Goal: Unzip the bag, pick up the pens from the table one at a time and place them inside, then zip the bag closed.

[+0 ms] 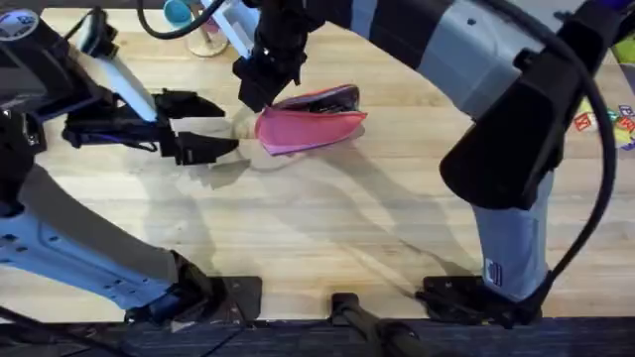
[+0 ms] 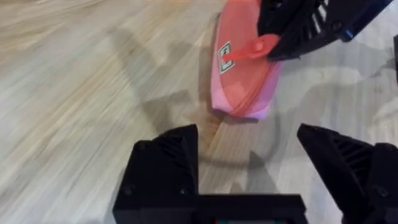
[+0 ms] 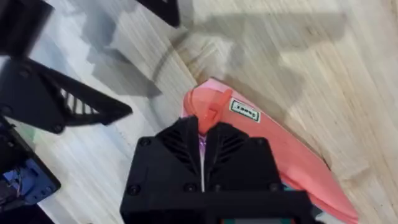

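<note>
Pink-red pencil pouch (image 1: 310,129) lies on the table (image 1: 327,238) near the far edge, roughly mid-width, long axis running across. Right tool (image 3: 202,138) is over the pouch's left end, fingers pressed together on the red zip pull tab (image 3: 208,112); whether the zip is run open or shut cannot be told. Left tool (image 1: 203,124) hovers just beside that same end, jaws wide apart, holding nothing, not touching fabric. Pens not identified w/ certainty; a green edge by the right tool in its wrist view may be one. Risks, as judged: pouch is unanchored, so a pull along the zip would likely drag or lift the whole pouch instead of running the slider; tab is thin and could slip out of the pinch; both tools crowd the same end, so collision is possible if the left closes in w/o clearance.
</note>
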### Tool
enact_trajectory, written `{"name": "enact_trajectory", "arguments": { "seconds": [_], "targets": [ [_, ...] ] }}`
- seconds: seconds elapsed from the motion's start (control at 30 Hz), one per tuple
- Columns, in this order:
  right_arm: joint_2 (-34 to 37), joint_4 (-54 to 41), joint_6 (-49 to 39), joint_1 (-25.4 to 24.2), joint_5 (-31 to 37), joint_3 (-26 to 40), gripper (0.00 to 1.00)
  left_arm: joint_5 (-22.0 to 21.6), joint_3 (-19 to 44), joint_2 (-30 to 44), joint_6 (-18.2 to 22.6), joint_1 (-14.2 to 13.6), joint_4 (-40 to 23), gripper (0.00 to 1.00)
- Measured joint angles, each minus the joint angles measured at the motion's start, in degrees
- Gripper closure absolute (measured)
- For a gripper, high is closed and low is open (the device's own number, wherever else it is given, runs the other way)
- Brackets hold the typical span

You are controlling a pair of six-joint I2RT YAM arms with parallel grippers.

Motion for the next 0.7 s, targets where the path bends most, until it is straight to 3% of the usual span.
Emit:
{"name": "enact_trajectory", "arguments": {
  "seconds": [0.4,0.7],
  "targets": [
    [0.0,0.1,0.6,0.0,0.0,0.0,0.971,0.8,0.0,0.0,0.0,-7.8,3.6,0.007],
    [0.0,0.1,0.7,0.0,0.0,0.0,0.971,2.9,0.0,0.0,0.0,-8.7,4.4,0.007]
  ]
}}
